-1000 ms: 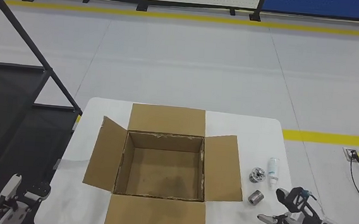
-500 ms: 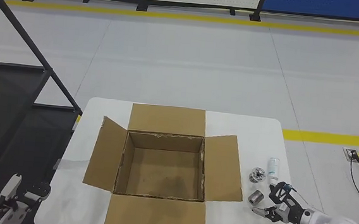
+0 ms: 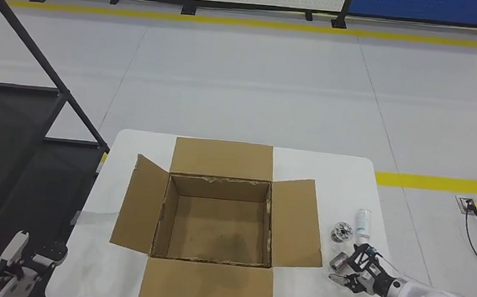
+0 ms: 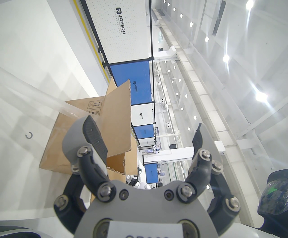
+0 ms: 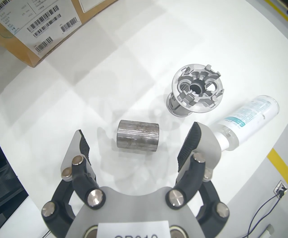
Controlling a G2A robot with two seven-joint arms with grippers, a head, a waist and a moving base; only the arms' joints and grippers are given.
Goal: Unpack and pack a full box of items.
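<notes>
In the top view, the open brown cardboard box sits mid-table with its four flaps spread. I can see only bare cardboard floor inside, so I judge that unpacking is done and packing is beginning. All the loose items lie on the white table off the box's right flap. These are a short grey steel cylinder, a grey cast flanged part and a white plastic bottle. The right gripper is down at the cylinder, but from up here I can't quite make out the fingers against the part.

In the left wrist view, the left gripper is spread wide and holds nothing. It sits low, off the box's left side and well away from the items.

In the right wrist view, the jaws stand wide open on either side of the cylinder, which lies on its side with its flat ends facing the pads. Neither pad touches it. The flanged part stands just beyond it, farther from the box than the cylinder. The bottle's cap end lies just beside the outer finger.

The next move, as I read it, is to close squarely on the cylinder's ends without nudging the bottle. After that comes the lift and the carry over the right flap into the box.
</notes>
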